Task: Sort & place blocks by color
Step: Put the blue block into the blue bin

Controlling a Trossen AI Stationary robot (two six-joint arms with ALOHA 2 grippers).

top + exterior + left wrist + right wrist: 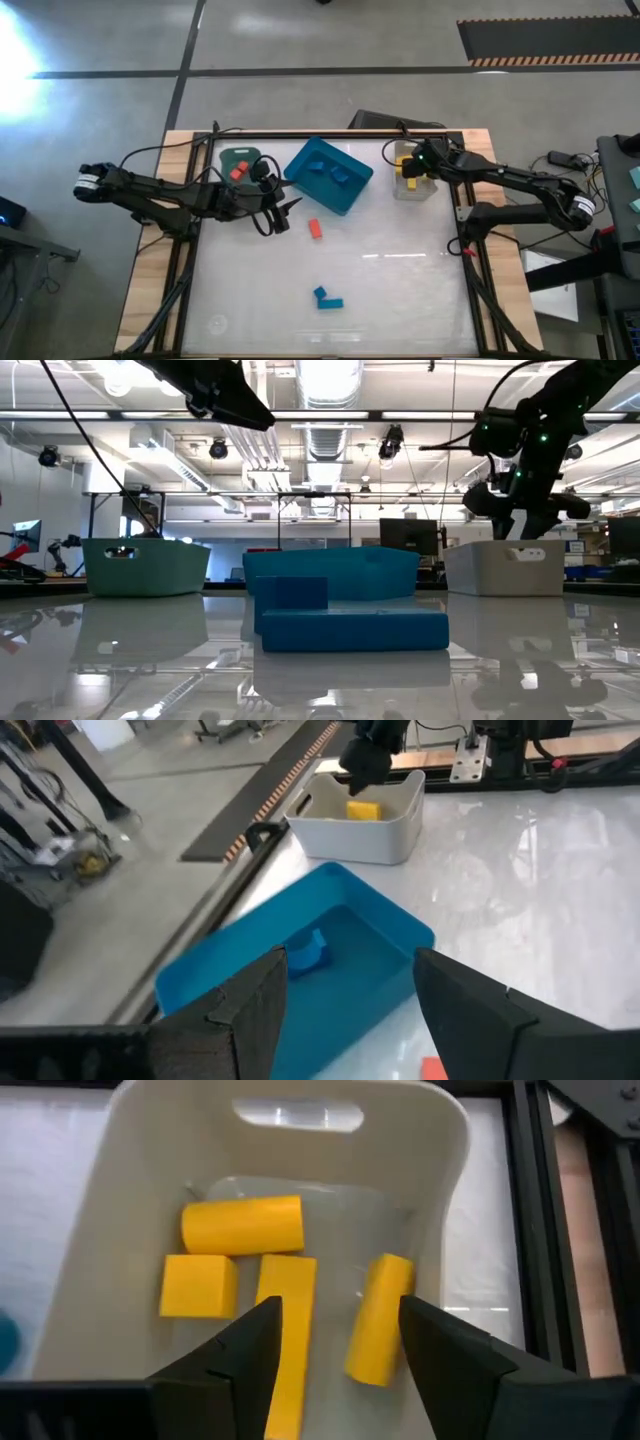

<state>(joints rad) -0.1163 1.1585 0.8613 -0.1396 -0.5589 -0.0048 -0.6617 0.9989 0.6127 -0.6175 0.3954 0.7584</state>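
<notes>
blue blocks (350, 622) nearest, unlabelled | left tool (345, 995) wide, empty | right tool (335, 1342) wide over yellow blocks (243, 1225)

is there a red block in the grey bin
No, the grey bin holds only four yellow blocks, seen past the right gripper's open fingers.

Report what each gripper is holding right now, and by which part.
Nothing is held. The right gripper hangs open over the yellow blocks in the grey bin; the left gripper is open and empty beside the blue bin.
</notes>
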